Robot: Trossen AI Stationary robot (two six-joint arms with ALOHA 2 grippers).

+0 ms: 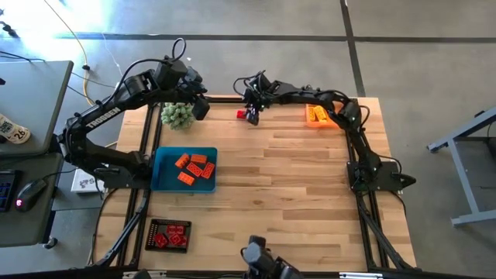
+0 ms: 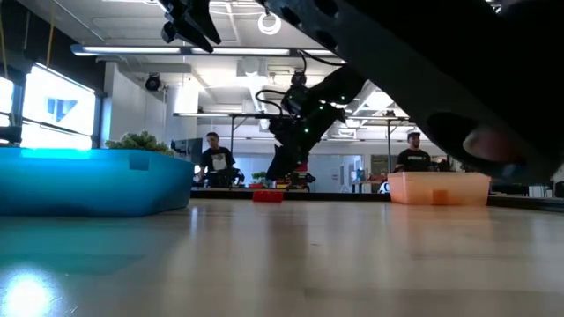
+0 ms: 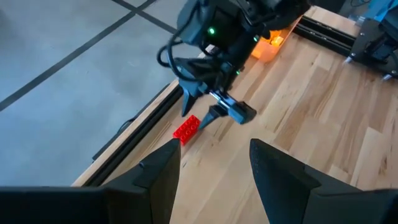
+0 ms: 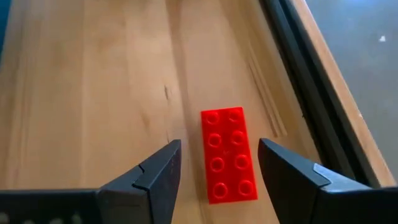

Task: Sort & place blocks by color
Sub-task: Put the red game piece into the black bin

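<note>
A red brick (image 4: 228, 154) lies flat, studs up, on the table near its far edge; it also shows in the high view (image 1: 242, 114) and the left wrist view (image 3: 186, 129). My right gripper (image 4: 219, 168) is open, its fingers held above the brick without touching it; it shows in the high view (image 1: 252, 115). My left gripper (image 3: 214, 165) is open and empty, held above the table at the far left near the green plant (image 1: 177, 115). Orange bricks (image 1: 195, 167) lie in the blue tray (image 1: 164, 177); red bricks (image 1: 170, 235) lie in the black tray (image 1: 149, 234).
An orange tray (image 1: 319, 115) stands at the far right, also seen in the low view (image 2: 438, 187). The table's far edge rail (image 4: 311, 81) runs close beside the red brick. People stand in the room beyond the table.
</note>
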